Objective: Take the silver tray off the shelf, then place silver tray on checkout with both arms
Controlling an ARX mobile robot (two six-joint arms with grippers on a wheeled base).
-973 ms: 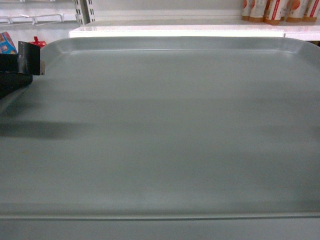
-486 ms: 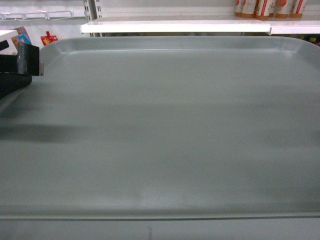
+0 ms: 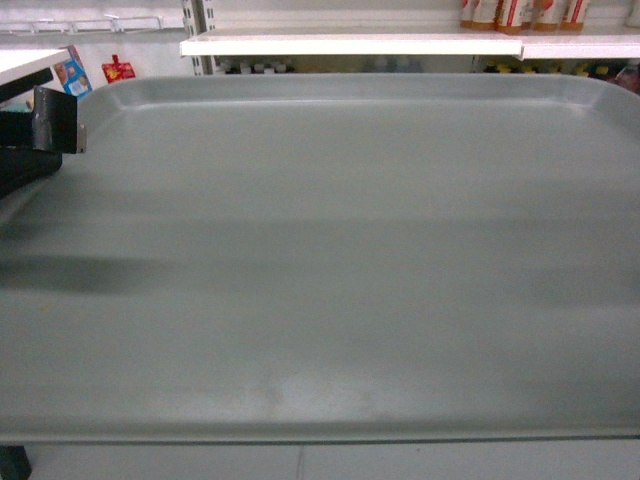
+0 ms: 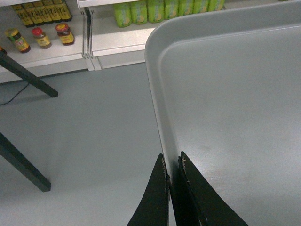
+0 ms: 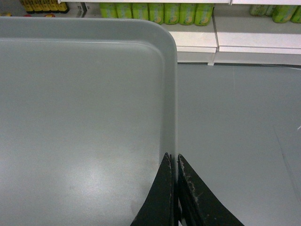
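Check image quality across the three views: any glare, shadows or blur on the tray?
Head view: soft, smeary streaks across the silver tray, dark shadow band at left. Left wrist view: sharp, even light, left tool pinching the rim. Right wrist view: pale glare patch on the tray floor beside the right tool; otherwise crisp.

Left claw (image 4: 172,162) pinches the silver tray (image 4: 235,108) rim.

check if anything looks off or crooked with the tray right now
Nothing stands out. The silver tray sits level and empty, no dents or spills, with the left gripper and right gripper each clamped on a side rim above the grey floor.
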